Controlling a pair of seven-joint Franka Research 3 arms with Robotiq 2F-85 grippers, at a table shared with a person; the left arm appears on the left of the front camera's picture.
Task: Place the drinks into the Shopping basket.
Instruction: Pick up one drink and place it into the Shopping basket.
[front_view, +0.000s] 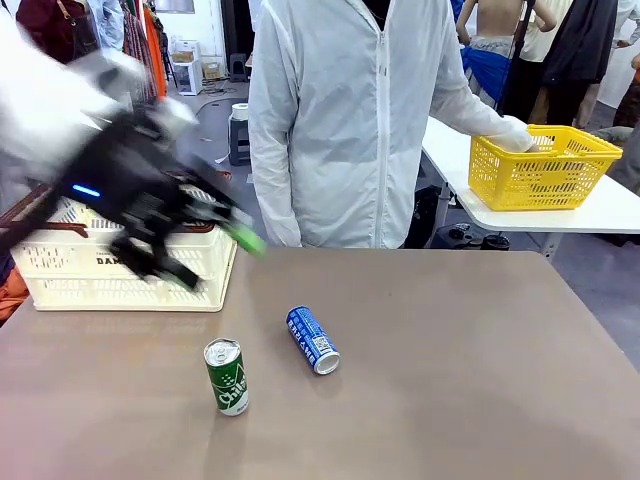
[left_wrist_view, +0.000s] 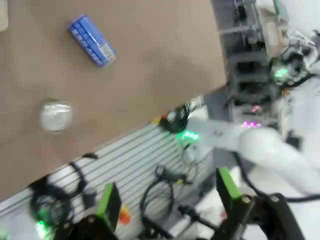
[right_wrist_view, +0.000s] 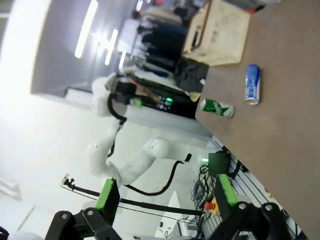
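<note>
A blue can (front_view: 313, 340) lies on its side near the middle of the brown table. A green can (front_view: 227, 377) stands upright just left of it, nearer to me. The cream Shopping basket (front_view: 100, 290) with a brown rim sits at the table's far left. My left gripper (front_view: 215, 255) hovers blurred in front of the basket's right end, jaws open and empty. In the left wrist view the gripper (left_wrist_view: 167, 197) looks down past the table edge, with the blue can (left_wrist_view: 91, 40) and the green can's top (left_wrist_view: 56, 116) above it. My right gripper (right_wrist_view: 165, 190) is open and empty, far from the blue can (right_wrist_view: 252, 84), green can (right_wrist_view: 217, 107) and basket (right_wrist_view: 217, 32).
A person in a white coat (front_view: 350, 120) stands at the far edge, one hand (front_view: 515, 140) on a yellow mesh basket (front_view: 540, 165) on a white side table. The right half of the brown table (front_view: 480, 360) is bare.
</note>
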